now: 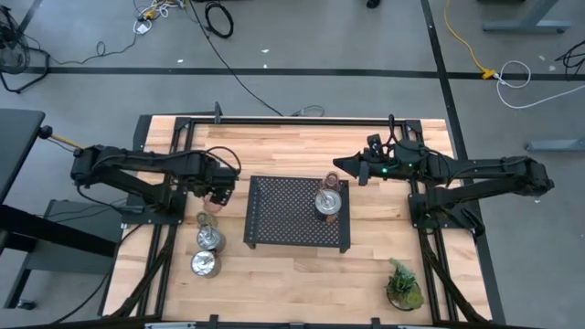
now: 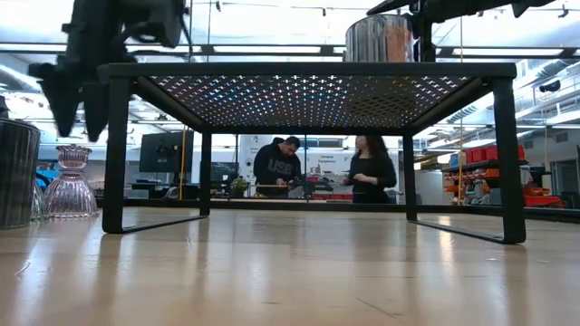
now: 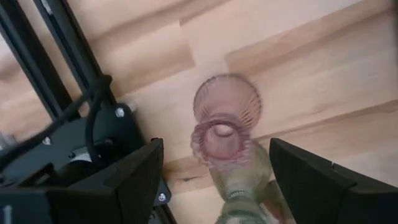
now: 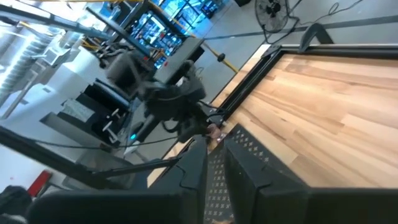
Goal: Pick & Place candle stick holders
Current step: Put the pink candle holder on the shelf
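From where I stood I counted six candle stick holders in all. Three were shiny silver holders [image 1: 329, 203], one up on the tray and two down on the desk [image 1: 302, 283]. The other three were glass: one pink cup [image 3: 224, 124], one greenish cup [image 3: 245, 180], and one reddish cup [image 1: 331, 182], too small to see clearly. There was a single black perforated tray [image 1: 274, 219] and a single small potted plant [image 1: 403, 285]. Two dark arms reached over the desk, which made two end effectors, the left end effector [image 1: 216, 196] and the right end effector [image 1: 340, 165]. Two people [image 2: 277, 167] stood in the room beyond.
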